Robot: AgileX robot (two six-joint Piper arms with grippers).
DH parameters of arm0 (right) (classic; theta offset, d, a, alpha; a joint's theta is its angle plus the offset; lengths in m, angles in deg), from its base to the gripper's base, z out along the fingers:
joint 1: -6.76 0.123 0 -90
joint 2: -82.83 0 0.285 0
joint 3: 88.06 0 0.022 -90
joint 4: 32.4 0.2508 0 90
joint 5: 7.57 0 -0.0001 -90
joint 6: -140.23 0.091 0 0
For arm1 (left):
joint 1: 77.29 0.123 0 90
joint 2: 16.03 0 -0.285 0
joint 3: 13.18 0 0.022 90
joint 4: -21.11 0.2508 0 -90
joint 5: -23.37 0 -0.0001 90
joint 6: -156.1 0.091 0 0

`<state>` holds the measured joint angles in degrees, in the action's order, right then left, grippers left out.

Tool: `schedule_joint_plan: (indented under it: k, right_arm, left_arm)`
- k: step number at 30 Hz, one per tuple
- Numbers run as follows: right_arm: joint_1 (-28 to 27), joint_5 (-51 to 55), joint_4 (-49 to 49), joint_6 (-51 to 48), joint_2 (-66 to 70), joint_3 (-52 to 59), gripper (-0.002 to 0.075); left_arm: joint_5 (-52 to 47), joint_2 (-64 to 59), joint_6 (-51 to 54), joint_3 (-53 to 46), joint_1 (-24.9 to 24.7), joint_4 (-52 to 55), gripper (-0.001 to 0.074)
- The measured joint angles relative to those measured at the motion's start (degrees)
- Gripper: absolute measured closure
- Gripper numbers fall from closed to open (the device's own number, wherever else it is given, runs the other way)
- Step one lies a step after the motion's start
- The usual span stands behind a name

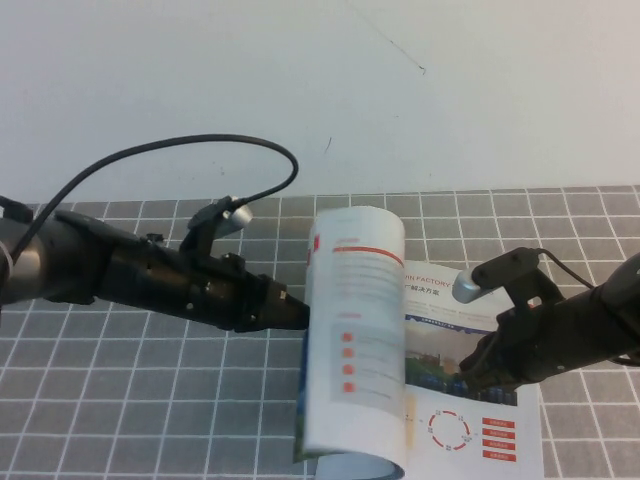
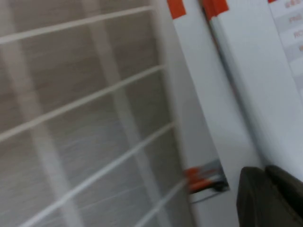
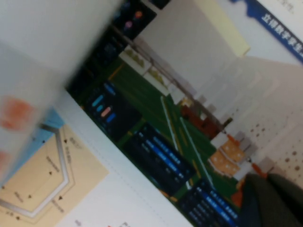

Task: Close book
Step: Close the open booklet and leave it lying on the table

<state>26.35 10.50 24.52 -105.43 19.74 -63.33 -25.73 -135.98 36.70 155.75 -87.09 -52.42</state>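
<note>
The book [image 1: 432, 300] lies open on the checked bench [image 1: 120, 400], and it looks about half way shut. Its left page [image 1: 355, 330] stands up from the middle of the book and curls over at the top toward the right side. The left gripper [image 1: 293, 312] is on the left side of the book, with its tip right against the back of the raised page, low down. It looks like it is pushing the page over. The right gripper [image 1: 470, 372] sits on the flat right page [image 1: 485, 435] of the book, just beside the raised page. It seems to press down so the book does not slide. The pictures do not show if the jaws of either gripper are apart or together, so that cannot be told. The step in hand is flipping the page over. Next, the left gripper needs to push the page further to the right until it falls flat. The right gripper should move off the book first, or the page will land on it.
</note>
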Motion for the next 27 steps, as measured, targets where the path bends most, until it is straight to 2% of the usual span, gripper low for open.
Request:
schedule_joint_plan:
  k: [4, 9, 18, 22, 27]
  right_arm:
    - [-1.3, 0.0, -0.1, 0.0, -1.3, 0.0, 0.0728]
    - [-6.1, 1.0, -2.5, 0.0, -9.6, 0.2, 0.0728]
    - [-16.3, 10.3, -9.0, 0.7, -27.0, 0.2, 0.0728]
    - [-17.3, 14.5, -16.5, 4.6, -32.8, 0.2, 0.0728]
    - [-17.3, 19.8, -29.8, 13.5, -38.9, 0.3, 0.0728]
  left_arm:
    - [-3.3, 0.0, 2.9, 0.0, -2.1, -3.2, 0.0738]
    - [-3.5, 1.5, 3.4, 0.0, -2.4, -3.8, 0.0738]
    - [5.2, 14.2, 6.4, 0.0, -2.4, -3.5, 0.0738]
    - [9.9, 20.4, 6.7, 0.0, -2.4, 0.2, 0.0738]
    - [13.2, 27.8, 2.8, 0.0, -2.4, 10.6, 0.0738]
